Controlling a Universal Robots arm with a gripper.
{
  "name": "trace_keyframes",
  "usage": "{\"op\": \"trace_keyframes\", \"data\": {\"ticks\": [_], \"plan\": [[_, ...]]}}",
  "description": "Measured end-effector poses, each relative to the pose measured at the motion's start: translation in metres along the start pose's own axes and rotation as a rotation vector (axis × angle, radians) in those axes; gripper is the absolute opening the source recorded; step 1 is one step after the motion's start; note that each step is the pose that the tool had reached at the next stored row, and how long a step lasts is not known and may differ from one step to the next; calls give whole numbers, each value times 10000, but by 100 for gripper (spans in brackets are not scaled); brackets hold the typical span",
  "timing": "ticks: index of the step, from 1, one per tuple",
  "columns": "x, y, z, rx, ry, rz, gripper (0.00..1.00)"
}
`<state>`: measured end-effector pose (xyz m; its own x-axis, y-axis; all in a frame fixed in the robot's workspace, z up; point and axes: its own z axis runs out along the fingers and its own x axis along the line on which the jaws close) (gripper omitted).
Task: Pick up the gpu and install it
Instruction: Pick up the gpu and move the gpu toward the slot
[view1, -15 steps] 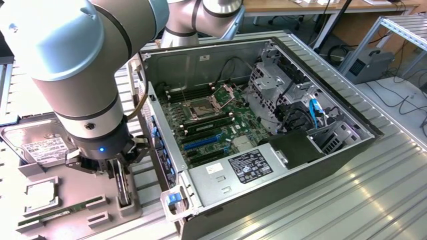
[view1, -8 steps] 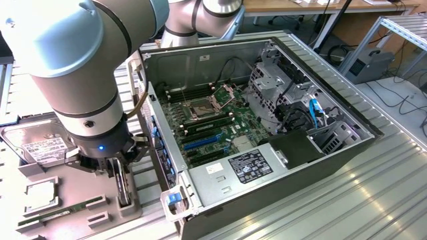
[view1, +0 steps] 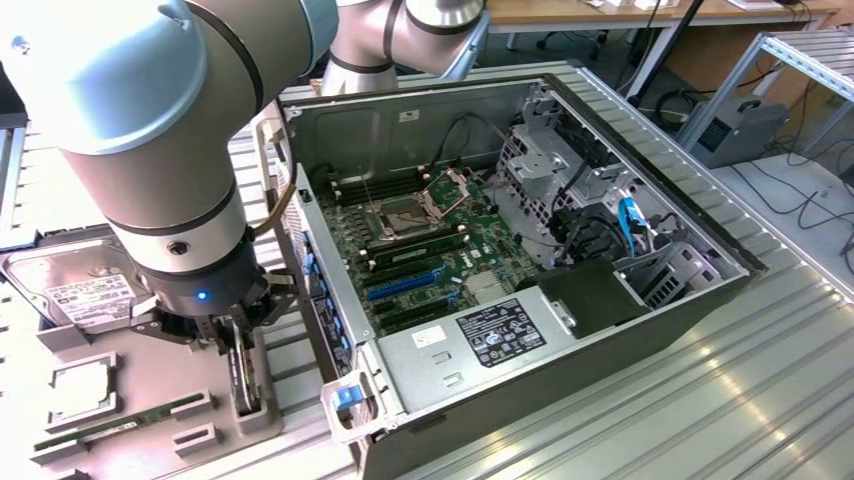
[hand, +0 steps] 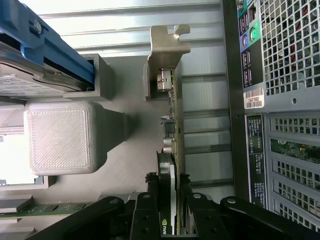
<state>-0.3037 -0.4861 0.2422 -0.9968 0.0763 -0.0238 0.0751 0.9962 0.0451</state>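
The gpu (hand: 173, 125) stands on edge in a slot of the grey holder tray (view1: 160, 375), its silver bracket (hand: 168, 47) at the end away from me. In the exterior view the gpu (view1: 244, 385) is a thin dark card below my wrist, at the left of the open computer case (view1: 534, 250). My gripper (hand: 170, 200) (view1: 238, 345) straddles the card, one black finger against each face, shut on it. The card still sits in its slot.
The tray also holds a hard drive (view1: 87, 290), a CPU (view1: 80, 385) and a green RAM stick (view1: 100, 425). The case lies open with its motherboard and blue expansion slots (view1: 400, 285) exposed. Its rear panel (hand: 280, 100) runs close beside the card. A ribbed metal table (view1: 667, 400) lies underneath.
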Motion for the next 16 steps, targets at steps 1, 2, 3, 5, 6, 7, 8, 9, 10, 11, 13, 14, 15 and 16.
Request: {"op": "trace_keyframes", "data": {"ticks": [1, 2, 3, 5, 6, 7, 8, 9, 10, 11, 13, 14, 15, 16], "plan": [[0, 0, 0, 0, 0, 0, 27], [0, 0, 0, 0, 0, 0, 27], [0, 0, 0, 0, 0, 0, 27], [0, 0, 0, 0, 0, 0, 27], [0, 0, 0, 0, 0, 0, 27], [0, 0, 0, 0, 0, 0, 27], [0, 0, 0, 0, 0, -11, 27], [0, 0, 0, -3, 4, -97, 27], [0, 0, 0, -6, 12, -273, 27], [0, 0, 0, -6, 13, -276, 27], [0, 0, 0, -6, 13, -276, 27], [0, 1, -9, -6, 13, -276, 27], [-1, 1, -25, -6, 13, -276, 27], [-1, 2, -46, -6, 12, -276, 27]]}}
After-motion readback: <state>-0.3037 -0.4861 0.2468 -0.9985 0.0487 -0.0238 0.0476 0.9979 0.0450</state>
